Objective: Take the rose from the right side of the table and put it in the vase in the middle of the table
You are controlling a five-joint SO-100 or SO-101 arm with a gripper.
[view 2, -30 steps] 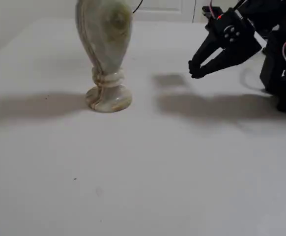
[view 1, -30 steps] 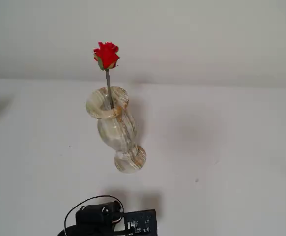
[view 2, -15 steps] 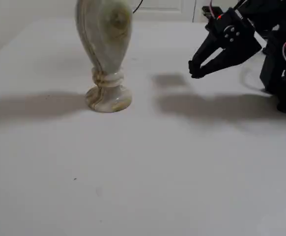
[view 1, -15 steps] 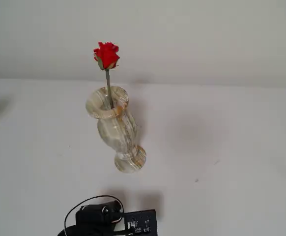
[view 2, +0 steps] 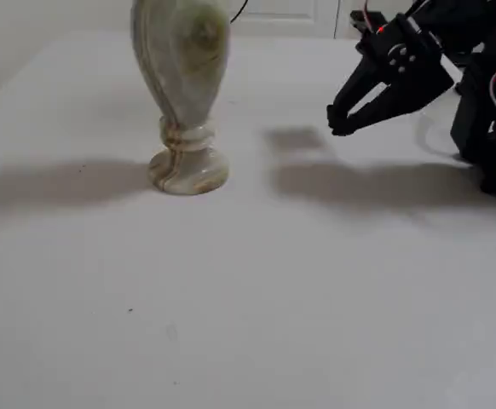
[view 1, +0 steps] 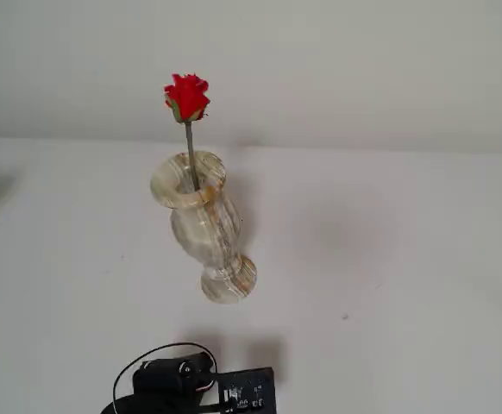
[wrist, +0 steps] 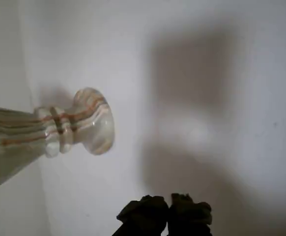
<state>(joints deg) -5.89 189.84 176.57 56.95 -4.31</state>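
Note:
The red rose [view 1: 186, 97] stands upright in the vase [view 1: 204, 226], its thin stem running down into the flared mouth. The marbled cream-and-tan vase is upright on the white table [view 1: 389, 259]. Another fixed view shows only the vase's body and foot [view 2: 182, 77], with the rose cut off above the picture. My black gripper [view 2: 337, 121] hovers above the table well to the right of the vase, fingertips together and nothing held. In the wrist view the vase foot [wrist: 93, 123] lies at the left and the gripper [wrist: 168, 210] sits at the bottom edge, shut.
Black arm parts with a looping cable [view 1: 191, 386] sit at the bottom edge of a fixed view. The arm's body and red and white wires [view 2: 491, 102] fill the right edge of the other fixed view. A wall [view 1: 337, 60] rises behind the table.

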